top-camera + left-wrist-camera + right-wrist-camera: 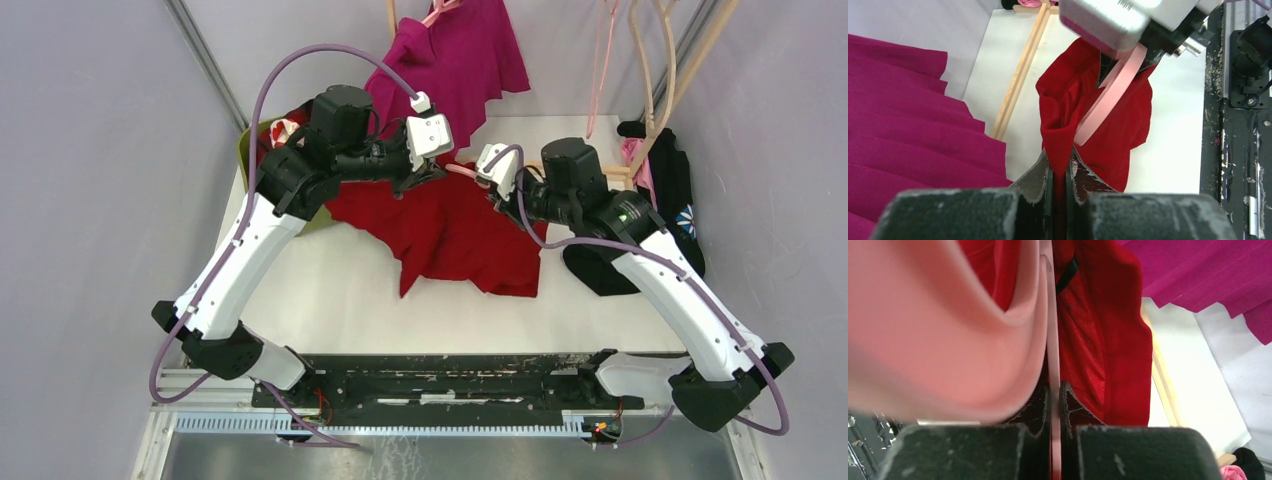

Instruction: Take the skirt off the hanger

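Grips on both sides: your left gripper (pixel 1059 167) is pinched tight on a fold of the red skirt (pixel 460 235) just left of the pink hanger (pixel 1105 97), your right gripper (pixel 1053 395) clamped on the hanger's thin edge. Skirt looks bunched around the hanger, not freed yet, so the pull-apart is all ahead of you.

Fingers (pixel 1075 410) pinch pink hanger (pixel 948 340) — red skirt (pixel 1113 340) behind

Robot lab cell, rigged for clothes.
Grey walls (pixel 80 150) box in a white table (pixel 330 290), two arms (pixel 245 250) bolted to a black rail (pixel 440 375), wooden rack (pixel 700 60) at the back.
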Tool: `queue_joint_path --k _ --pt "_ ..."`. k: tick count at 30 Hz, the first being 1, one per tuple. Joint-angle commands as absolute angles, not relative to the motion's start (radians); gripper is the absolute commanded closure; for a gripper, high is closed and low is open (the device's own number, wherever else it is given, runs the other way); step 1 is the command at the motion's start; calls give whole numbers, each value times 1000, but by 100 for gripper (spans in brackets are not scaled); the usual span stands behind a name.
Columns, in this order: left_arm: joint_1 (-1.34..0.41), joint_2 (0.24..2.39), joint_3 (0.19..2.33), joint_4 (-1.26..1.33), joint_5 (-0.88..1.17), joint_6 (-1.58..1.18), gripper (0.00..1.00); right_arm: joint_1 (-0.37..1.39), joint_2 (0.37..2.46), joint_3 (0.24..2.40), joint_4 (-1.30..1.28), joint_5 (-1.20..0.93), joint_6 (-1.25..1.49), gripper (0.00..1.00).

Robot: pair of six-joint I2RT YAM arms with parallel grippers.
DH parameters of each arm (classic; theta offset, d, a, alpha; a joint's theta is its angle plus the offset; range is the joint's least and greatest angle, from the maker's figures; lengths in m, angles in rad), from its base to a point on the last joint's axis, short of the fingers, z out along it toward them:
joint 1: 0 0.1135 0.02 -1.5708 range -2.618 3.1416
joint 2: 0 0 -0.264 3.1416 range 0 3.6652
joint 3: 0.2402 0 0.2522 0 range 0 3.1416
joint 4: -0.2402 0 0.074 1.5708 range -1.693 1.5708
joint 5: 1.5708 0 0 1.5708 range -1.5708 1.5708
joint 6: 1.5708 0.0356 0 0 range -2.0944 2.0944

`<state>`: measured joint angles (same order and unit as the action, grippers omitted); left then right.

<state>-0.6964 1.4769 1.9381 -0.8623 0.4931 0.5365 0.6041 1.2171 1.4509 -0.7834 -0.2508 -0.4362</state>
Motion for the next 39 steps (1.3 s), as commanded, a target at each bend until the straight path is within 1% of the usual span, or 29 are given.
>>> queue_joint_path --k 1,7,11,13,16,22,32,37,39 --pt "-702 1434 1990 -772 539 511 97 600 1128 1492 -681 -210 -425 99" --pt "-703 1434 1973 -769 538 511 97 600 1133 1592 -689 -116 -364 99" --pt "-703 1430 1941 -766 507 524 97 601 1137 1656 -701 -117 -386 99" --pt "-703 1430 1928 -765 475 538 97 600 1144 1677 -757 -116 -398 99" --pt "-702 1439 1926 -764 405 559 97 600 1120 1647 -794 -114 -392 99" --pt "-696 1461 1919 -740 220 619 97 601 1065 1620 -872 -83 -405 99" --pt "-513 1523 1856 -633 192 639 97 600 980 1613 -1001 8 -446 99" --pt "-437 1519 1829 -601 228 611 97 600 952 1585 -1031 51 -466 99" --pt "-431 1515 1833 -597 249 595 97 601 949 1575 -1023 65 -472 99"
